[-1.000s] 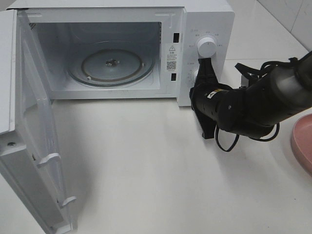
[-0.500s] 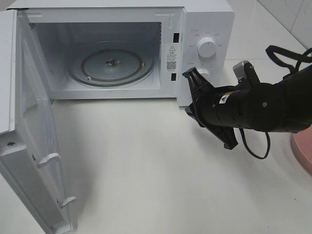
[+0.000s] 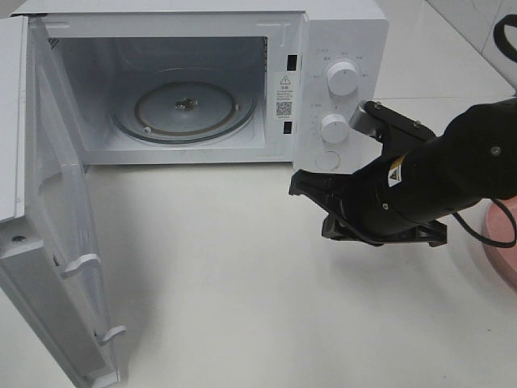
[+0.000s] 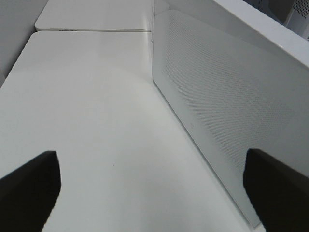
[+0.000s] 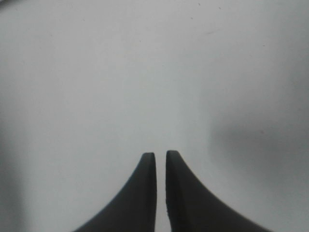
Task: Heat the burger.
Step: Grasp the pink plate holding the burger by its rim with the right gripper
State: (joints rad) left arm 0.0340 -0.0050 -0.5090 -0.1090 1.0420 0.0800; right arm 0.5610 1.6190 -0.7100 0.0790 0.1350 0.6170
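My right pincer (image 5: 161, 155) narrow, my left pincer (image 4: 153, 186) wide, both empty.
The right hangs over the white table (image 3: 242, 307) at five o'clock from the lower knob (image 3: 334, 128) of the microwave (image 3: 343, 32) (its door (image 3: 48, 210) stands open at nine o'clock); where the burger is, I cannot tell.

White microwave (image 3: 343, 32), black arm (image 3: 460, 166), pink plate (image 3: 502, 242), white table (image 3: 234, 307).
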